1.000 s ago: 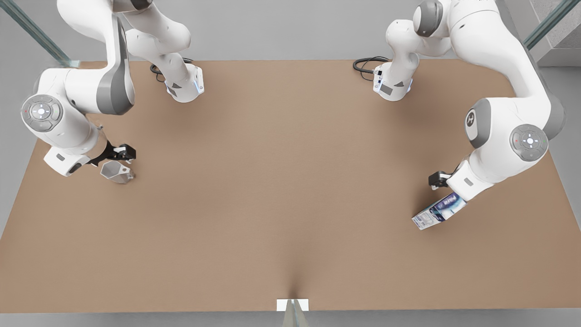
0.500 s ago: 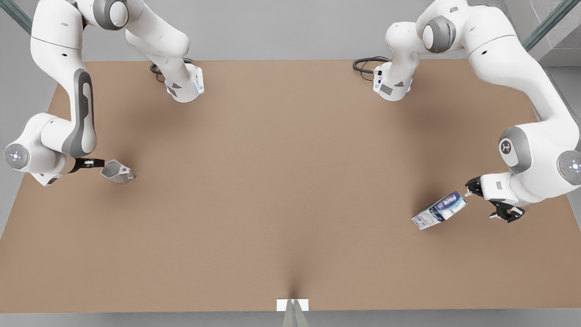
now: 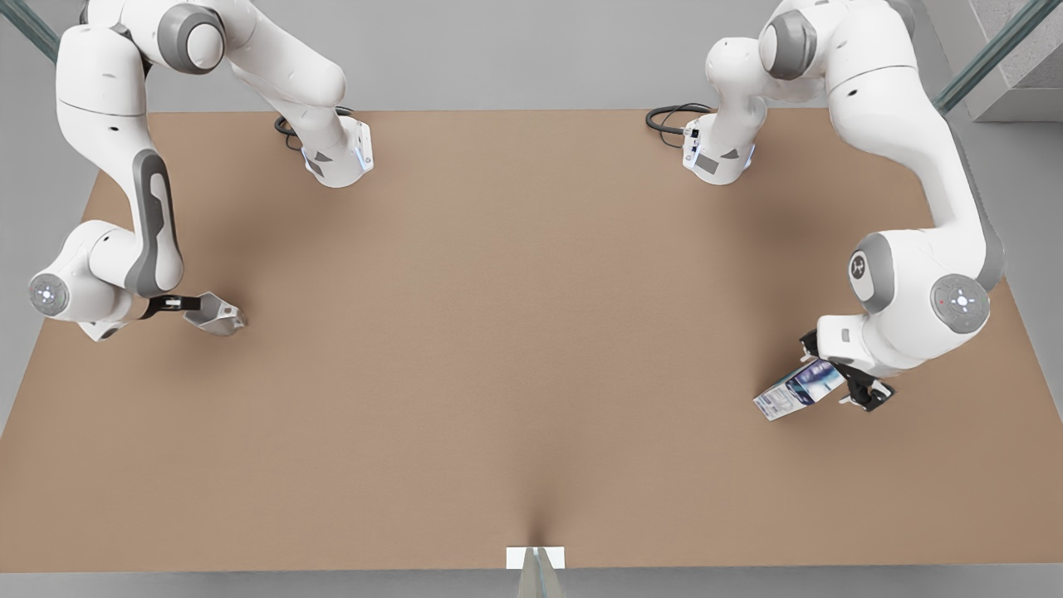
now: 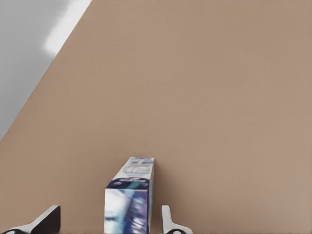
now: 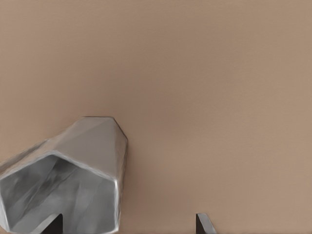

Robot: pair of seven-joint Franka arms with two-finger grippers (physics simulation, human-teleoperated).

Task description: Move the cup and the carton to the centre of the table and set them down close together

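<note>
The silver faceted cup (image 3: 219, 316) lies on its side near the table's (image 3: 515, 332) edge at the front view's left, its mouth facing my right gripper (image 3: 184, 304). In the right wrist view the cup (image 5: 83, 161) is close, and my right gripper (image 5: 129, 225) is open, with one fingertip (image 5: 52, 223) in front of the cup's mouth. The blue and white carton (image 3: 789, 393) lies flat at the front view's right. My left gripper (image 3: 839, 375) is open, its fingers either side of the carton's near end (image 4: 127, 204) with gaps.
Both arm bases (image 3: 336, 158) (image 3: 718, 158) stand at the table's far edge with black cables (image 3: 668, 120). A small white marker (image 3: 536, 557) sits at the middle of the near edge. Bare tabletop stretches between the two objects.
The left gripper has swung back in from the table's side and now straddles the carton's end. The right gripper has edged slightly toward the cup. Cup and carton have not moved.
</note>
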